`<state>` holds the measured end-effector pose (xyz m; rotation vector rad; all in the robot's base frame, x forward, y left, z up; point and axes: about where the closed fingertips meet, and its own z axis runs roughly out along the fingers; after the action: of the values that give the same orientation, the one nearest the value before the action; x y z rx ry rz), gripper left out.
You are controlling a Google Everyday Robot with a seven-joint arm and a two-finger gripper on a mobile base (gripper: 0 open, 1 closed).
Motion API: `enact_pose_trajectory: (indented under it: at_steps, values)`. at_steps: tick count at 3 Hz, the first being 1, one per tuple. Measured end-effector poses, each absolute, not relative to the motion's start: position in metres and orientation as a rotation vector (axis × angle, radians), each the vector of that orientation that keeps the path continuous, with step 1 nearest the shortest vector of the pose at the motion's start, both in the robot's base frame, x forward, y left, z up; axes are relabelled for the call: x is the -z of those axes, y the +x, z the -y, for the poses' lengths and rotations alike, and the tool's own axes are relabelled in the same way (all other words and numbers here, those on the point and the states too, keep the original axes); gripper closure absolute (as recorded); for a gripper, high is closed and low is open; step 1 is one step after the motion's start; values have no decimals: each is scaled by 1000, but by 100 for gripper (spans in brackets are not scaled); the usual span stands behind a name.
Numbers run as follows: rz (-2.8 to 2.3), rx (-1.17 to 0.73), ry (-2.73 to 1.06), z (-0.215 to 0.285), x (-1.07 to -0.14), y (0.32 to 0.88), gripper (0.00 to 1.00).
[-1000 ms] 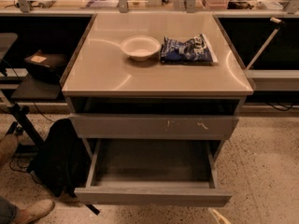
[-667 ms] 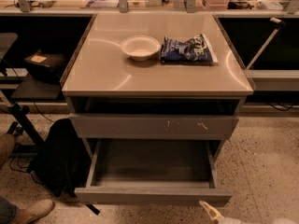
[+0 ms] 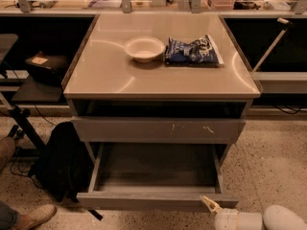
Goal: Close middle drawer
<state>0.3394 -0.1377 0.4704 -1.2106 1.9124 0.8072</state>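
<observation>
The pale cream two-finger gripper [image 3: 211, 206] is now seen at the bottom right of the view, far more of it and its rounded arm being shown than a second ago, when hardly anything of it was in the picture. Its tip is brought up against, or just short of, the right end of the front of the middle drawer [image 3: 144, 200], a wide, shallow grey drawer with a plain flat front and a grey box interior; actual contact cannot be confirmed. Whether the gripper is open or closed cannot be told, and nothing is seen to be held by it. The drawer, lying directly to the left of the gripper and beyond it, is found pulled out as far as before (its whole interior is exposed), so no closing is judged to have begun. The scratched grey drawer front [image 3: 158, 129] is placed above and beyond the gripper, and the white round bowl [image 3: 144, 48] and blue crinkled snack bag [image 3: 192, 51] are left undisturbed much farther beyond it. The approach is thus judged nearly complete, with a push inward on the front as the remaining step.
</observation>
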Motion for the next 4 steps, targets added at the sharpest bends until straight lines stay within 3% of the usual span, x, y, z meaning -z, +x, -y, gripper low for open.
enact_pose_trajectory:
  at_steps: [1, 2, 3, 4]
  values:
    - [-1912, -823, -1196, 134, -469, 300, 0]
    - [-1935, -966, -1131, 131, -438, 273, 0]
    - [-1908, -1127, -1044, 124, -393, 302, 0]
    - [-1883, -1144, -1001, 124, -382, 350, 0]
